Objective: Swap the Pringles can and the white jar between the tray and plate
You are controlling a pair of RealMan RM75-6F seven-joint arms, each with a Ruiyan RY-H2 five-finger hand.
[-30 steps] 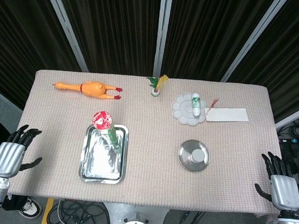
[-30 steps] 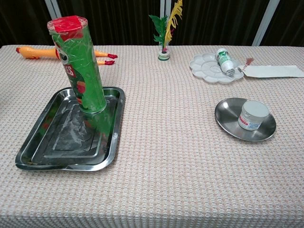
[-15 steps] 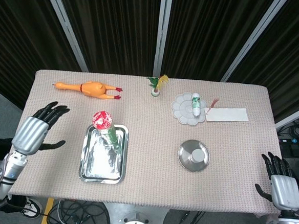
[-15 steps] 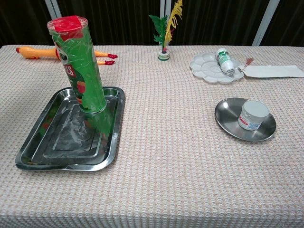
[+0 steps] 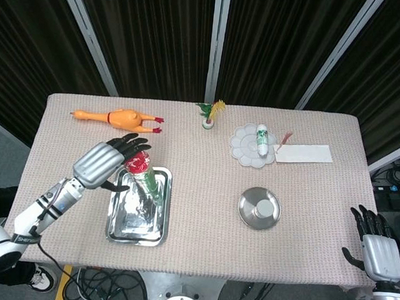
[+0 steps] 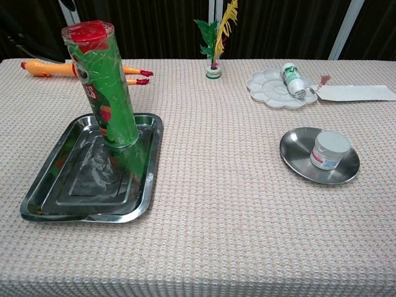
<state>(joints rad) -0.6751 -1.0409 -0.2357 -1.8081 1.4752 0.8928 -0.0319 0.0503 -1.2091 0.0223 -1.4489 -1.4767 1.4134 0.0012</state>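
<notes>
The Pringles can [image 6: 106, 86] is seen standing upright at the far end of the tray [image 6: 55, 198], and the white jar [image 6: 328, 150] sits in the middle of the plate [image 6: 294, 154], well to the right of the tray, so neither half of the swap is judged done. The left hand [image 5: 106, 160] is held just left of the can's red lid, fingers spread and empty, and no contact with the can can be made out. That spread is read as a hand being readied to wrap the can's body. The right hand [image 5: 375, 248] is parked at the table's near right corner, far from the tray, fingers apart and nothing held; it is probably kept there until the jar's turn.

From the head view both hands are given, but the can is foreshortened to little more than its lid. From the chest view the can's full height and the jar's label are shown, while only a dark sliver is caught at the top left corner, too little to be named.
</notes>
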